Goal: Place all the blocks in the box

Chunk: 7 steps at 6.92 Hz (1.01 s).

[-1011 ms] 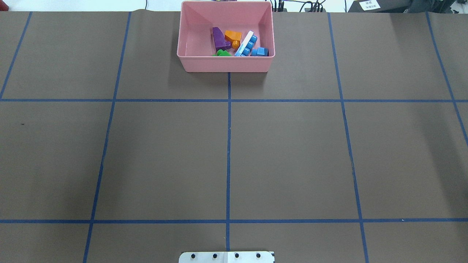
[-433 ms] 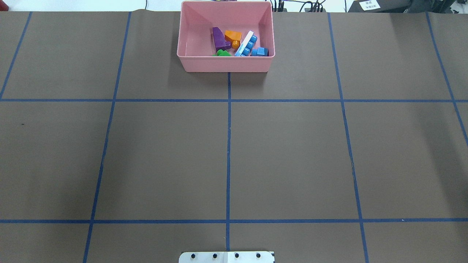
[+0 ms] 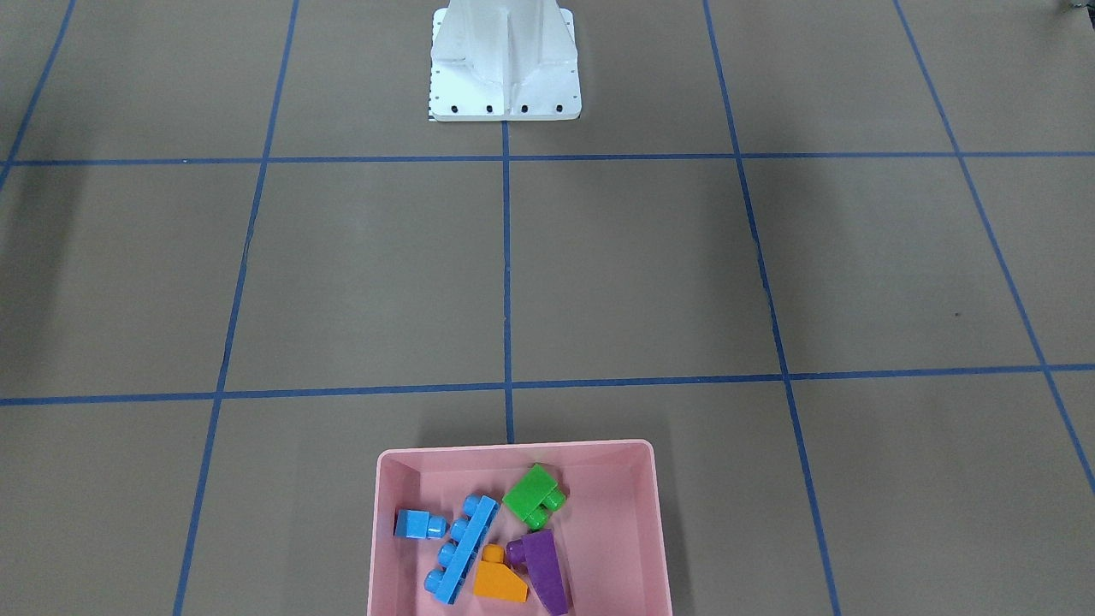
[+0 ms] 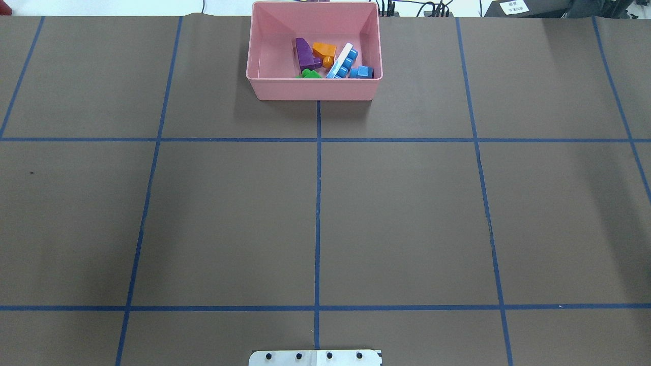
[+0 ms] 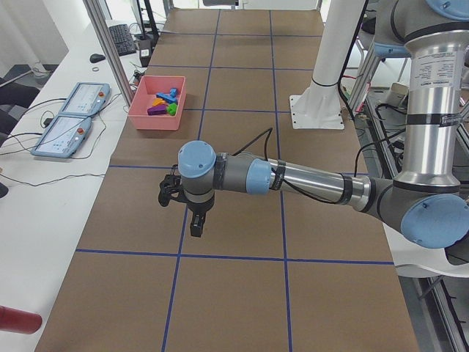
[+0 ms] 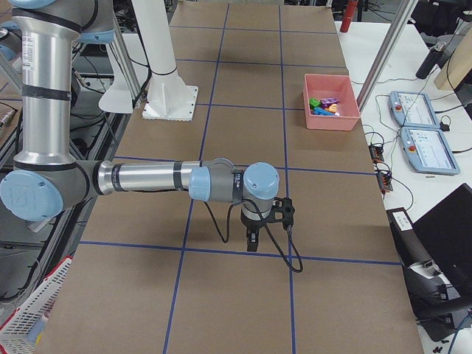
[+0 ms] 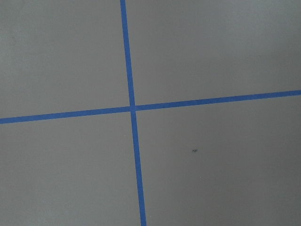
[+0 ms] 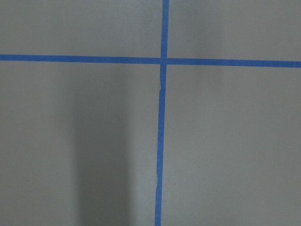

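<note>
The brown paper-covered tabletop [image 4: 407, 213], matte and ruled into squares by blue tape lines [image 4: 318, 203], fills most views. Two silver-and-blue jointed arms reach high over it: the left arm [image 5: 308, 180] and the right arm [image 6: 147, 177]. Each shows only in a side view. The left tool [image 5: 196, 229] and the right tool [image 6: 253, 240] are black, point down above the paper and touch nothing. They are too small and dark to tell how far their fingers stand apart. Both wrist cameras see only paper and crossing tape.

A white metal base [image 3: 505, 77] stands at the middle of the tabletop's robot-side edge.

The shallow pink plastic box [image 4: 315, 90] with rounded corners sits at the middle of the far edge; the front-facing view cuts off its lower part.

All five studded plastic bricks lie inside it, near its robot-side wall and towards the robot's right:
- The long blue four-stud bar [image 3: 462, 547] lies tipped on its side.
- The purple sloped brick [image 3: 543, 571] touches the orange sloped brick [image 3: 499, 582], which leans against the bar.
- The green two-stud brick [image 3: 532, 496] is half hidden behind the wall in the overhead view.
- The small blue cube [image 3: 419, 524] lies beside the bar's studs.
</note>
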{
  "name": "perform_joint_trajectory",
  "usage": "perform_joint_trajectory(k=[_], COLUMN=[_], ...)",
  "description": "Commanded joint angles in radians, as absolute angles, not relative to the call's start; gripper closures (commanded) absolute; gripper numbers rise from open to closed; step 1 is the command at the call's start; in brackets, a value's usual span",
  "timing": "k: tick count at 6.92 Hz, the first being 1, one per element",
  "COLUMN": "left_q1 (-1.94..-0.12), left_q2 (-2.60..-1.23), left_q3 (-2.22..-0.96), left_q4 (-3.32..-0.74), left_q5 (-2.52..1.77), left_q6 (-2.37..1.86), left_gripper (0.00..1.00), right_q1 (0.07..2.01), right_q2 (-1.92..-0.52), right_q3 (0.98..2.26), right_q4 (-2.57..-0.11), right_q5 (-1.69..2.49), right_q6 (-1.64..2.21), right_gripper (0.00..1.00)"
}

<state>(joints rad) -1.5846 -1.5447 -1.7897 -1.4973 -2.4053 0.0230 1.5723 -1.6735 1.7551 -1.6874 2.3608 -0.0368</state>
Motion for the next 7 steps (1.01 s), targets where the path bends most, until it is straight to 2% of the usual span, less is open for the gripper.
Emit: perform_joint_trajectory(k=[1, 7], left_q1=[-1.585, -1.583], left_q2=[-1.545, -1.548], left_q3=[-1.790, -1.778], left_q4=[-1.497, -1.497], left_q5=[-2.405, -2.405], left_q6=[0.023, 0.023], left_gripper=[0.00, 0.00], right_q1=[1.572, 1.572], right_q2=[-1.677, -1.674], right_q3=[1.755, 1.756], right_q4=[-1.687, -1.687], right_q5=[2.361, 2.361], right_q6=[-0.037, -0.035], right_gripper=[0.00, 0.00])
